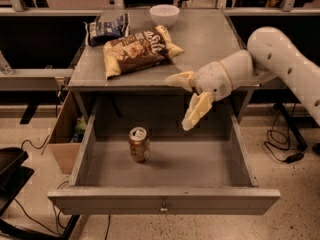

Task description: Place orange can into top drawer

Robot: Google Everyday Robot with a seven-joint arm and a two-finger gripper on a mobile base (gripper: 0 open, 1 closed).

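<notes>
White bowl (164, 15), chip bag (140, 50) and dark bag (107, 29), perhaps snacks, sit on table (210, 39).

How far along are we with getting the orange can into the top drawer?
Done: the orange can stands upright on the floor of the open top drawer. In hand: nothing; the gripper hangs open above the drawer's rear, by the countertop edge, apart from the can. Left: probably only pulling the arm clear.

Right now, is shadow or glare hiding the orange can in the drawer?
Camera view: no; the orange can stands lit on the floor of the top drawer, with a small glint on its lid. Camera view: the drawer's back wall lies in shadow under the tabletop; the open hand hangs above and picture-right of the can, brightly lit.
</notes>
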